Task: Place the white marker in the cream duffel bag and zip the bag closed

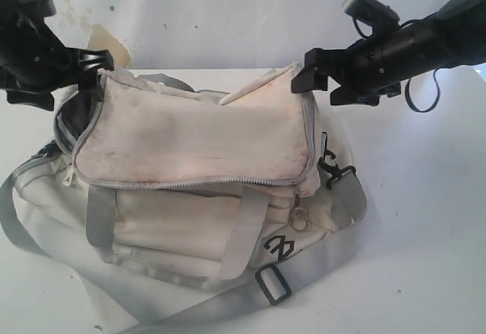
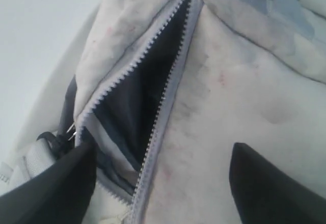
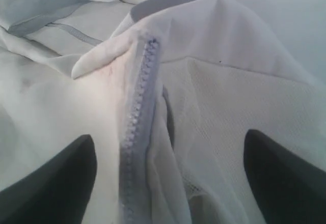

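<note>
The cream duffel bag [image 1: 197, 137] lies in the middle of the white table, its stained top flap folded over the main body. My left gripper [image 1: 95, 62] hovers at the bag's upper left corner. In the left wrist view it [image 2: 163, 183] is open, its fingers straddling the unzipped grey zipper and the dark lining [image 2: 147, 91] in the gap. My right gripper [image 1: 307, 72] hangs at the bag's upper right corner. In the right wrist view it [image 3: 168, 178] is open over a strip of zipper tape [image 3: 140, 107] and creased cream fabric. The white marker is out of view.
A grey shoulder strap [image 1: 45, 235] loops round the front of the bag, with a black buckle [image 1: 273, 283] near the table's front edge. A black clip [image 1: 338, 173] hangs at the bag's right end. A metal ring pull [image 1: 301, 220] dangles on the front. White table [image 1: 425, 220] spreads to the right.
</note>
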`<action>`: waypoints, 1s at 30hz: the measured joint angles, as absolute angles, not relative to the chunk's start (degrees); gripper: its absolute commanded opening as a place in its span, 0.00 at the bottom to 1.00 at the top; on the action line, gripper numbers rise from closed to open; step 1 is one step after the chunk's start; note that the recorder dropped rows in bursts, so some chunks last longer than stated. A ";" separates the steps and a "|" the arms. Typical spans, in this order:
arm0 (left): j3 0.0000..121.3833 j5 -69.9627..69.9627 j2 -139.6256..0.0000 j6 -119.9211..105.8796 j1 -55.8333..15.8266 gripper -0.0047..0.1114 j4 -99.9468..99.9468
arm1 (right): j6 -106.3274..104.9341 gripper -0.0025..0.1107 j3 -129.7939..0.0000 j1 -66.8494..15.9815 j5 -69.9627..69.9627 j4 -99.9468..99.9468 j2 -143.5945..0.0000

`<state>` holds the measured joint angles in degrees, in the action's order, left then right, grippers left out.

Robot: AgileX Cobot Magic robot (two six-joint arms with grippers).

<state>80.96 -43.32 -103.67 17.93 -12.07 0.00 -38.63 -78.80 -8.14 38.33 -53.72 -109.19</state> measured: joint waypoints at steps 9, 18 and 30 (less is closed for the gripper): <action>80.51 -42.49 -108.87 25.44 -12.07 0.82 -10.70 | -40.75 0.67 -79.50 -8.66 31.41 -53.87 -110.48; 80.51 -39.41 -114.67 24.58 -12.07 0.53 -3.91 | -41.11 0.29 -79.72 -8.66 33.66 -54.12 -112.67; 84.23 -34.43 -115.07 22.38 -12.07 0.05 -0.97 | -34.75 0.02 -79.72 -7.45 38.53 -50.60 -112.80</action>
<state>84.23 -34.43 -115.07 22.38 -12.07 -0.97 -34.75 -79.72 -7.45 38.53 -50.60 -112.80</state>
